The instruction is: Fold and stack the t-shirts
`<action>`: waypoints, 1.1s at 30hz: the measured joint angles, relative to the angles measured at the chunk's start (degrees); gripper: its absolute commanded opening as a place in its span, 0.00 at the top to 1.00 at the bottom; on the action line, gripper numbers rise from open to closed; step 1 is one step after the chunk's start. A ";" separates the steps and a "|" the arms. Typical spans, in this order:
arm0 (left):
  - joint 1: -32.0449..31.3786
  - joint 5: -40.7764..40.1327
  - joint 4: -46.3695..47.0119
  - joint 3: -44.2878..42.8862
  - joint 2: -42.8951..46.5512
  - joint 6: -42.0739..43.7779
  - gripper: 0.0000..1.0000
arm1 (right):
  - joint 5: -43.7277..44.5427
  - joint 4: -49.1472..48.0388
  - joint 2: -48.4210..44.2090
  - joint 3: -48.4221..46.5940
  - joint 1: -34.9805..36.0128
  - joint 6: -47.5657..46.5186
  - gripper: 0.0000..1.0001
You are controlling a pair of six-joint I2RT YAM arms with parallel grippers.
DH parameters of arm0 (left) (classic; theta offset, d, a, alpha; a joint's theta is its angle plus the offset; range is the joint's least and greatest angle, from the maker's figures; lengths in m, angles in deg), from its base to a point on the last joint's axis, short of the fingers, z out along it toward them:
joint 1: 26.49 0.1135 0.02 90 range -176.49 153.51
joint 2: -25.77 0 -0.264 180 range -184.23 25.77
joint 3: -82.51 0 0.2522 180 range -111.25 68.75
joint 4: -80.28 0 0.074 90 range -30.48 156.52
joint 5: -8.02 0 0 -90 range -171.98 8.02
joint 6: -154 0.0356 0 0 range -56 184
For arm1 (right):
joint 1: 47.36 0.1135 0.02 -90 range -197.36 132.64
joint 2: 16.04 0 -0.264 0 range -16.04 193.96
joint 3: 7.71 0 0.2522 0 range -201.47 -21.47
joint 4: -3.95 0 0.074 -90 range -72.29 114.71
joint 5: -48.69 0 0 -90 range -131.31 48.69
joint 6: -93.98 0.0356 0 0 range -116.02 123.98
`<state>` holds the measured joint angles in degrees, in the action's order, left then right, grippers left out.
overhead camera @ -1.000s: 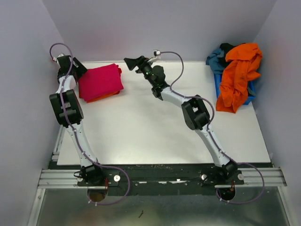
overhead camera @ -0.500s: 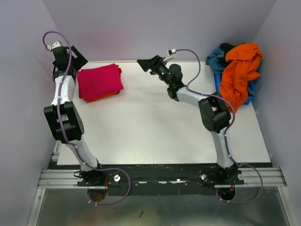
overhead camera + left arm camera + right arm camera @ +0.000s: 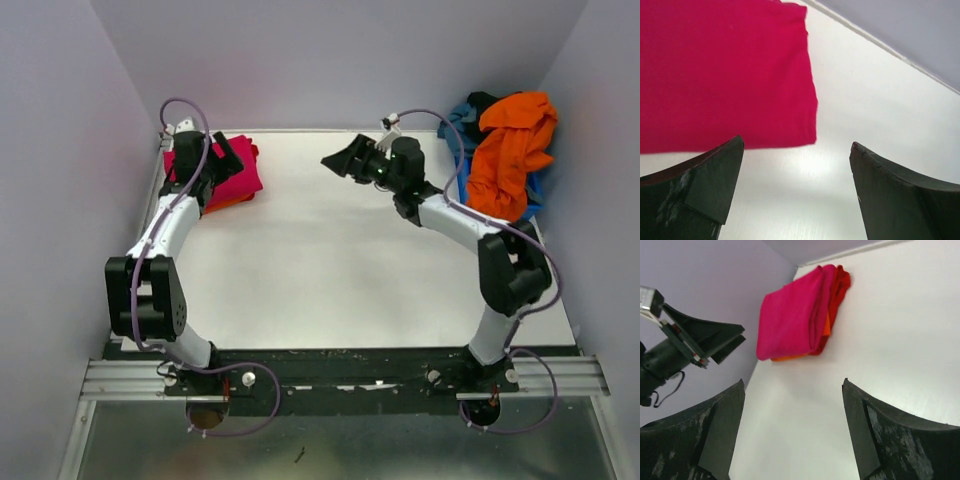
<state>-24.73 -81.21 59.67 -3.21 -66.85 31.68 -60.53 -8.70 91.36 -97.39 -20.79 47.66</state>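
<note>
Folded stack (image 3: 802, 325) sits at counter's (image 3: 330, 260) 10 o'clock, pink tee (image 3: 725, 70) on top, keeps middle free for folding. My left end effector (image 3: 797, 141) over it, jaws wide, empty. Right end effector (image 3: 793, 383) at 1 o'clock, open, empty too. Unfolded pile (image 3: 490, 190) at 2, guessing orange tee (image 3: 515, 130) next.

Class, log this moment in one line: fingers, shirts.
left fingers: open, empty, by folded pink stack | right fingers: open, empty, above table | orange shirt: unfolded, far right

Robot lab test cell: plain lilac walls (image 3: 330, 60) enclosing a flat white tabletop (image 3: 330, 270), with a white-and-black jointed left arm (image 3: 170, 218) and matching right arm (image 3: 455, 218) bolted to a silver aluminium rail (image 3: 120, 380) along the near edge.
</note>
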 measured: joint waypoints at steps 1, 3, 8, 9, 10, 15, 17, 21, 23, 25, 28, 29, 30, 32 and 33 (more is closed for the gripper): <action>-0.92 -0.04 0.15 1.42 1.18 -0.20 0.01 | 0.15 1.51 -2.38 2.19 -0.15 -0.66 0.13; -3.28 -0.09 1.97 5.79 4.98 -0.79 0.01 | 1.18 4.66 -9.01 8.22 -0.39 -2.56 0.11; -8.61 0.15 6.47 18.36 15.56 -2.73 0.01 | 5.42 11.19 -25.29 21.64 -0.66 -7.06 0.07; -9.60 0.11 6.91 20.31 17.31 -2.93 0.01 | 6.38 12.52 -28.61 24.02 -0.68 -7.93 0.06; -10.64 0.13 7.43 22.21 19.04 -3.17 0.01 | 7.34 13.73 -32.11 26.45 -0.68 -8.79 0.05; -17.49 0.74 11.17 32.63 28.26 -3.93 0.01 | 11.54 20.35 -49.75 36.94 -0.70 -12.37 0.02; -19.71 1.27 12.37 36.33 30.99 -3.87 0.01 | 13.40 23.06 -56.68 40.50 -0.70 -13.42 0.01; -23.04 2.86 15.21 43.89 36.13 -2.47 0.01 | 16.48 25.94 -70.62 49.94 -0.70 -15.04 0.01; -24.22 3.26 16.35 47.39 38.91 -1.70 0.01 | 17.99 26.86 -77.33 54.97 -0.70 -15.52 0.01; -24.92 3.45 17.11 49.83 40.92 -1.16 0.01 | 19.63 28.20 -82.93 59.23 -0.70 -15.80 0.01; -25.88 3.80 18.23 52.61 43.85 -0.09 0.01 | 21.20 29.92 -89.05 63.34 -0.70 -16.20 0.01; -26.10 3.85 18.67 53.22 44.61 0.22 0.01 | 21.55 30.08 -90.40 63.98 -0.70 -16.33 0.01; -26.40 3.89 19.54 54.05 45.66 0.74 0.01 | 21.99 30.12 -91.45 64.32 -0.70 -16.35 0.01; -26.67 3.96 20.61 55.36 47.30 1.51 0.01 | 22.64 30.01 -92.35 64.37 -0.70 -16.37 0.01; -26.77 3.96 21.00 55.84 47.89 1.79 0.01 | 22.82 29.92 -92.41 64.37 -0.70 -16.37 0.01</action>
<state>-51.51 -77.25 80.67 52.63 -18.96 33.48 -37.71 21.22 -1.05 -33.02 -21.49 31.29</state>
